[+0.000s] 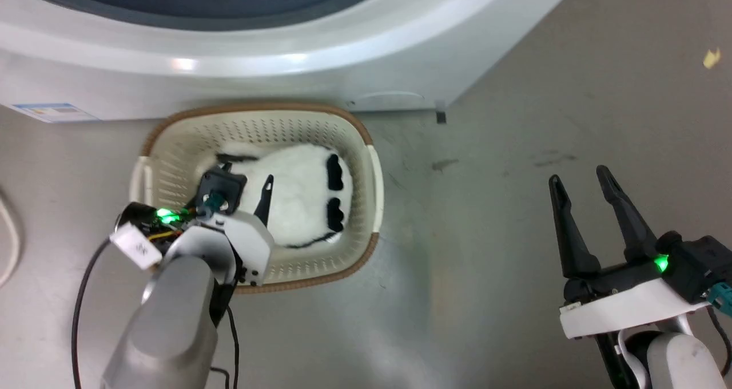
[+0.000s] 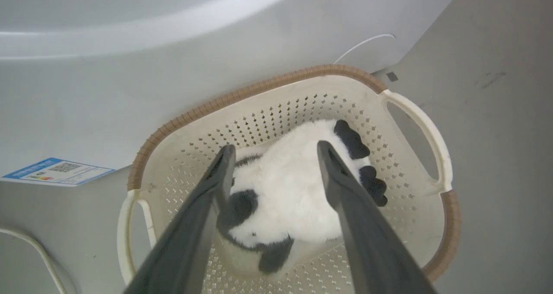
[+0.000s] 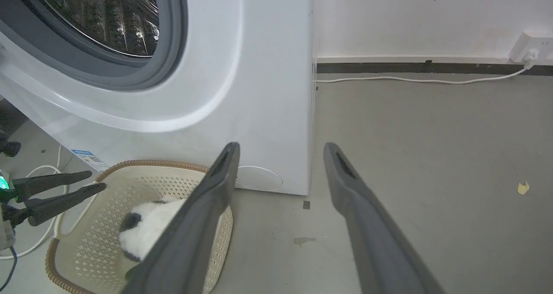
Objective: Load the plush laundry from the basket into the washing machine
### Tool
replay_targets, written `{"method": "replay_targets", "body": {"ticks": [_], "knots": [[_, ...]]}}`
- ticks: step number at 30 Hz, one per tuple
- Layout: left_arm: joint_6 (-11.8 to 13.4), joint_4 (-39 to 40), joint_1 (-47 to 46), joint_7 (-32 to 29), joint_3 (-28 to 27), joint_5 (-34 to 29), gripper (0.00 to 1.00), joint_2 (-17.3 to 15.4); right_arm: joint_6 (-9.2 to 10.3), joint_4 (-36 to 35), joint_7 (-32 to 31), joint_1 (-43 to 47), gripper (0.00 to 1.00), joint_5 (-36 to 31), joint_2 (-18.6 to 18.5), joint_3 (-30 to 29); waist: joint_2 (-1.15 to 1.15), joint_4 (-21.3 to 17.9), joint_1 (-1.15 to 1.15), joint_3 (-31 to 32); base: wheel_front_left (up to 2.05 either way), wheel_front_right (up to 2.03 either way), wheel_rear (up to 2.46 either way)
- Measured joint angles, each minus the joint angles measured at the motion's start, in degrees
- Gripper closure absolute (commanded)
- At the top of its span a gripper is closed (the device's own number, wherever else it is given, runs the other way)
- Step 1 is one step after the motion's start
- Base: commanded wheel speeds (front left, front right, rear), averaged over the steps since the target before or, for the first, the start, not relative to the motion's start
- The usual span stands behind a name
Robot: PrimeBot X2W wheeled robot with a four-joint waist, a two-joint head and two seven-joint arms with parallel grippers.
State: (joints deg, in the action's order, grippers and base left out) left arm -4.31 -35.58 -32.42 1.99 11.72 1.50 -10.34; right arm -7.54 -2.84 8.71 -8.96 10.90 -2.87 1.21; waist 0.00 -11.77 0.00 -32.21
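Plush laundry [image 2: 293, 190] just beyond my left gripper [image 2: 275, 148], fingers spread, nothing held | risk: I pinch only fur and it slips, or snag the basket [image 2: 259, 125] wall

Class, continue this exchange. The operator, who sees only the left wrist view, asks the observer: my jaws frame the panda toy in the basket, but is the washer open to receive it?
Observer: Yes; the right wrist view shows the steel drum of the washing machine exposed inside its grey gasket.
Operator: Where are the right jaws?
Observer: Open, over bare floor right of the basket, holding nothing.
Operator: Are my jaws touching the plush?
Observer: Seemingly not; seen from the side, the left jaws hang above the basket's rim, apart from the plush laundry.
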Motion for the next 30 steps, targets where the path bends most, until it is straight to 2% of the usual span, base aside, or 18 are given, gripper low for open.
{"method": "replay_targets", "body": {"ticks": [8, 18, 26, 30], "knots": [[-0.48, -8.4, -6.02, -6.53, 3.2, 2.58, 0.0, -2.15, 0.0, -0.08, 0.91, -1.39, 0.0, 1.91, 0.0, 0.9, 0.0, -3.17, 0.0, -4.69, 0.0, 0.0, 0.0], [-0.99, -15.78, -13.17, -13.63, 9.33, 5.65, 0.0, -3.5, 0.0, -0.64, 2.1, -2.16, 0.0, 3.9, 0.0, 1.13, 0.0, -5.1, 0.0, -10.37, 0.0, 0.0, 0.0], [-1.53, -20.53, -17.66, -14.93, 12.45, 8.24, 0.0, -5.65, 0.0, -1.14, 3.05, -2.16, 0.0, 5.39, 0.0, 1.77, 0.0, -6.86, 0.0, -14.12, 0.0, 0.0, 0.0], [-1.82, -22.41, -20.33, -13.69, 13.59, 8.86, 0.0, -6.33, 0.0, -1.36, 3.59, -2.07, 0.0, 6.55, 0.0, 1.51, 0.0, -7.55, 0.0, -16.22, 0.0, 0.0, 0.0]]}}
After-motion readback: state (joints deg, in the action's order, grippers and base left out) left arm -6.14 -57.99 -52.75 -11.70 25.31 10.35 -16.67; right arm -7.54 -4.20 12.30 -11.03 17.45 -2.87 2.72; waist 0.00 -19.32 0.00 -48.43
